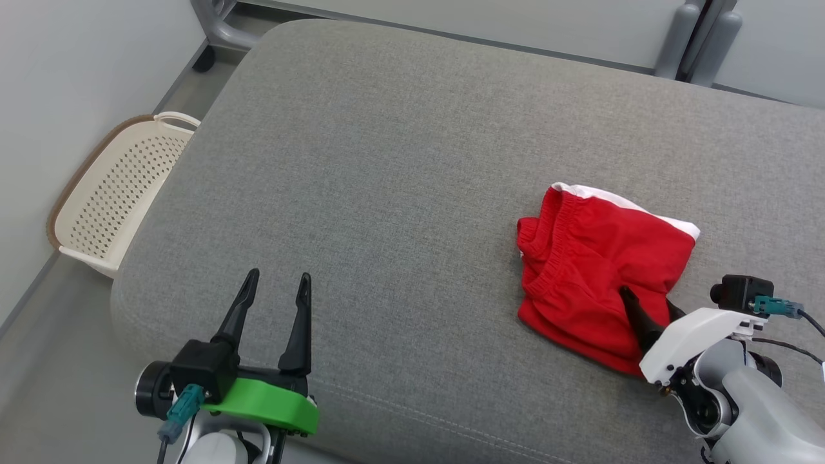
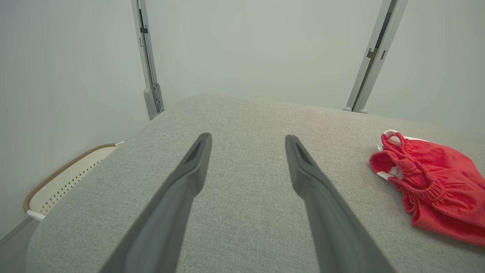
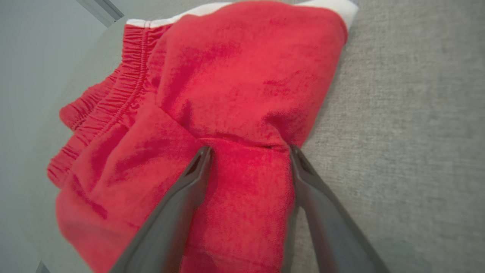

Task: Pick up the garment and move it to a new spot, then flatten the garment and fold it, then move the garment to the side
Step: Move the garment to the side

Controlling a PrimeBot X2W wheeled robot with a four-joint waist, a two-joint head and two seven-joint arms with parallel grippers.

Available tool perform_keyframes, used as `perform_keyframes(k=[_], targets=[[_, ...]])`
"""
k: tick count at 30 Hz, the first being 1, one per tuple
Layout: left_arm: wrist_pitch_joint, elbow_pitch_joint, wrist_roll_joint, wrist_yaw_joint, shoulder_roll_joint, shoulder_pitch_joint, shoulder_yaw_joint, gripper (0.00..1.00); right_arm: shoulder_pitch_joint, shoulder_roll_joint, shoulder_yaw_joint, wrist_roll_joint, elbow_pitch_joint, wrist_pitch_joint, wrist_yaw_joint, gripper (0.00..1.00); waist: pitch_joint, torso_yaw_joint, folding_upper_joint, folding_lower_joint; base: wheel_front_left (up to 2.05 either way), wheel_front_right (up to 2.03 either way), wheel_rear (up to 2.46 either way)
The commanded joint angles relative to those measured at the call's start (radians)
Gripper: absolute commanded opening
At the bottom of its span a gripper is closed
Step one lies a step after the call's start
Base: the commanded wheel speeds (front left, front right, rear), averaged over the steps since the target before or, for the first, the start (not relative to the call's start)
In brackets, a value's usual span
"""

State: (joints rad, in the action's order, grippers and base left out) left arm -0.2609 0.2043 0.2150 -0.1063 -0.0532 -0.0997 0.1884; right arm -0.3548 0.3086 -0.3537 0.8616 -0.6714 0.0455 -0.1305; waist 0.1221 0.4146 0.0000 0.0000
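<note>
The garment (image 1: 593, 270), red shorts with an elastic waistband and a white trim, lies crumpled on the right part of the grey cushioned surface (image 1: 387, 161). My right gripper (image 1: 648, 299) is down on its near edge and open. In the right wrist view the two fingers (image 3: 178, 204) straddle a ridge of the red garment (image 3: 227, 83), and my right gripper (image 3: 250, 149) stands wide. My left gripper (image 1: 280, 277) hovers open over bare cushion at the lower left, holding nothing. In the left wrist view my left gripper (image 2: 248, 140) points across the cushion, with the garment (image 2: 435, 185) far to its right.
A cream perforated basket (image 1: 109, 193) stands on the floor off the cushion's left edge; the basket (image 2: 60, 182) is also at the lower left of the left wrist view. Grey frame posts (image 1: 702, 38) rise behind the far edge. Pale walls close in at left and back.
</note>
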Motion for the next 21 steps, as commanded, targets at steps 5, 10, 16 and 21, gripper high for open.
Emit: perform_keyframes(k=[5,10,16,21], targets=[[-0.003,0.000,-0.005,0.004,0.002,-0.024,-0.007,1.00,-0.025,0.003,-0.049,0.061,-0.013,0.012,0.000,0.00,0.016,0.001,0.0000,0.0000,0.00,0.00,0.00],[-0.003,0.001,-0.007,0.004,0.002,-0.028,-0.004,1.00,-0.034,0.021,-0.090,0.084,0.002,0.044,0.000,0.00,0.019,-0.025,0.0000,0.0000,0.00,0.00,0.00],[-0.003,-0.005,-0.001,-0.001,0.002,-0.038,0.005,1.00,-0.008,0.041,-0.129,0.071,0.049,0.092,0.000,0.00,0.034,-0.126,0.0000,0.0000,0.00,0.00,0.00],[-0.003,-0.005,-0.010,-0.005,0.002,-0.051,0.004,1.00,0.010,0.054,-0.129,0.047,0.076,0.131,0.000,0.00,0.046,-0.211,0.0000,0.0000,0.00,0.00,0.00]])
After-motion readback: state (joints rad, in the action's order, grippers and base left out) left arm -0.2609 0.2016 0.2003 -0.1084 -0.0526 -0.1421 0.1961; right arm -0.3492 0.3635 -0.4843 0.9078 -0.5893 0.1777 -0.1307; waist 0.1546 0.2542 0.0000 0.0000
